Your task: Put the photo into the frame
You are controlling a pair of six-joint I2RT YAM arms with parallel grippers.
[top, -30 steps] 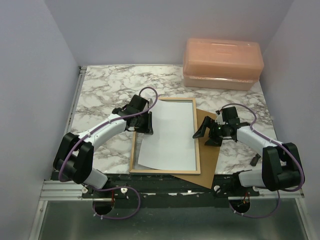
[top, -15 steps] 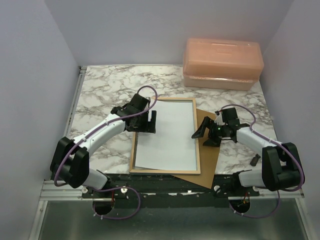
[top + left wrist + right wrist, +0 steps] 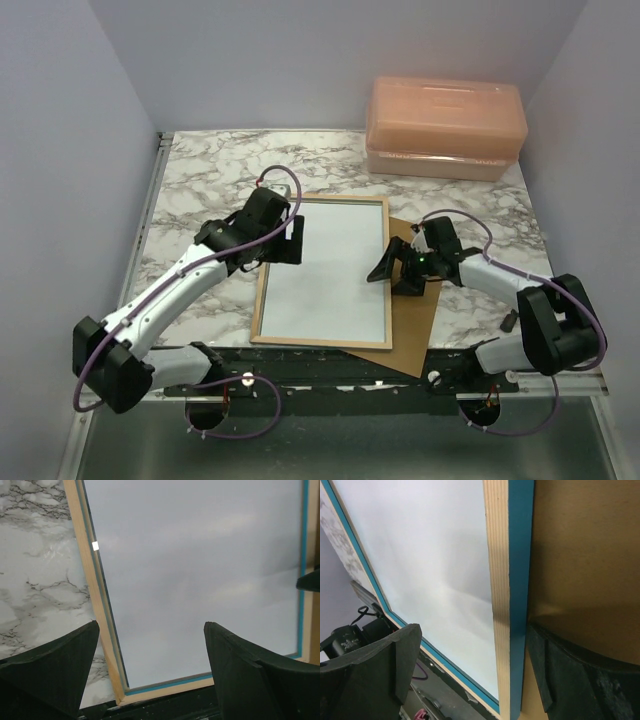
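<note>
The frame (image 3: 258,300) lies flat with its pale wood back up and blue showing along its inner lip and outer edge. Inside it the photo (image 3: 325,270) lies flat, plain white side up. My left gripper (image 3: 292,242) hovers open over the frame's upper left rail, holding nothing. In the left wrist view its fingers (image 3: 50,670) stand wide apart above the frame's corner (image 3: 117,690) and the photo (image 3: 200,570). My right gripper (image 3: 395,275) is open astride the frame's right rail (image 3: 510,580), with one finger (image 3: 585,680) down on the brown board beside the rail's blue edge.
A brown hardboard sheet (image 3: 415,305) lies under the frame's right side. A peach plastic box (image 3: 445,125) stands at the back right. A small dark item (image 3: 510,320) lies near the right arm's base. The frame's near rail is close to the table's front edge.
My left gripper opened and let go of the photo, which dropped flat into the frame. The frame slid slightly left. My right gripper moved left onto the frame's right rail.
</note>
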